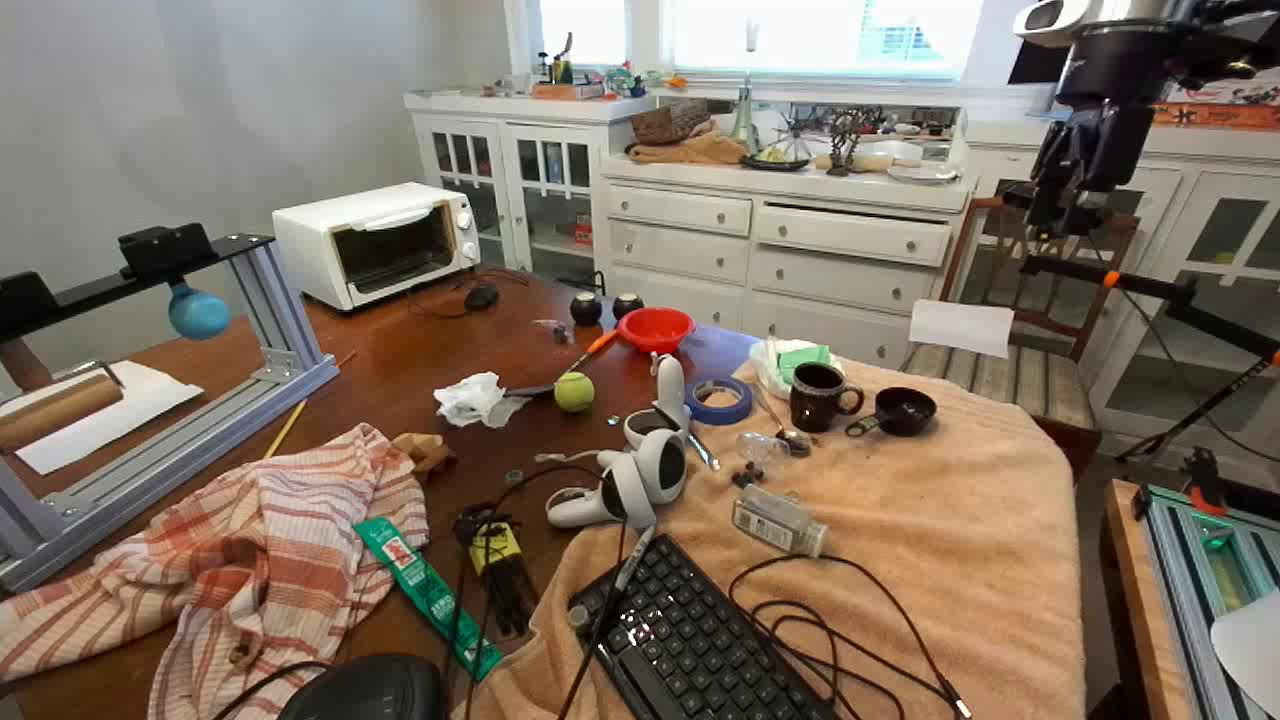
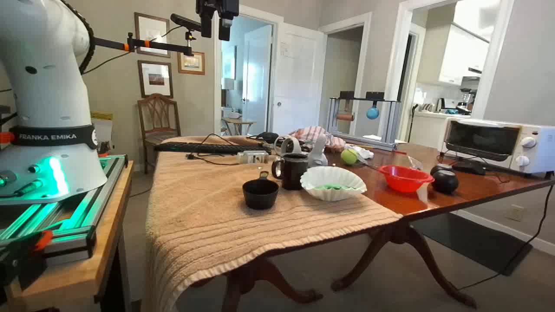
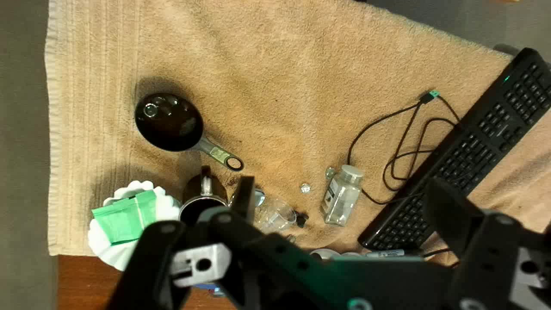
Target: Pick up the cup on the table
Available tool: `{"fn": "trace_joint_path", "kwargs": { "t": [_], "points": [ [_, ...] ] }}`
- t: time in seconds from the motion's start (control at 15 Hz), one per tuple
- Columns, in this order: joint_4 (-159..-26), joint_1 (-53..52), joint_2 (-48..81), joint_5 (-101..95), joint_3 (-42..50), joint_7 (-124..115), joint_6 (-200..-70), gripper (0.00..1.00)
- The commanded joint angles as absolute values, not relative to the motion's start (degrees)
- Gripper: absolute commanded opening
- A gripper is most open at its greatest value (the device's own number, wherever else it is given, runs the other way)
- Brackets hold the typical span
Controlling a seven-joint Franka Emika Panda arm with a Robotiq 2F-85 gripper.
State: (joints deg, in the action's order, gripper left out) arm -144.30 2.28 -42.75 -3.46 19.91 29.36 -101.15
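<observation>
A dark mug (image 1: 817,400) stands upright on the towel-covered part of the brown wooden table (image 1: 400,370). It also shows in an exterior view (image 2: 295,173) and, partly behind a finger linkage, in the wrist view (image 3: 196,211). Beside it is a small black measuring cup (image 2: 260,195) with a short handle; it also shows in an exterior view (image 1: 908,412) and the wrist view (image 3: 168,122). I cannot tell which one is the cup meant. My gripper (image 3: 346,204) is open and empty, high above the table, and shows in both exterior views (image 1: 1068,205) (image 2: 216,30).
A white fluted filter (image 2: 334,180) with a green packet touches or nearly touches the mug. Nearby are a red bowl (image 1: 655,328), blue tape (image 1: 720,402), a clear bottle (image 1: 780,520), white controllers (image 1: 640,475) and a keyboard (image 1: 690,640). A tan towel (image 2: 208,203) lies underneath.
</observation>
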Motion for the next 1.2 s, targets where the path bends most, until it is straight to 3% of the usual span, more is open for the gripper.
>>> {"fn": "trace_joint_path", "kwargs": {
  "t": [0.0, 0.33, 1.13],
  "points": [
    [-144.21, 2.92, -42.57, -3.07, 19.40, 29.72, -101.07, 1.00],
    [-144.21, 2.92, -42.56, -3.07, 19.40, 29.72, -101.07, 1.00],
    [-154.14, 3.75, -36.79, -29.74, -2.99, 11.53, -124.52, 1.00]
  ]
}}
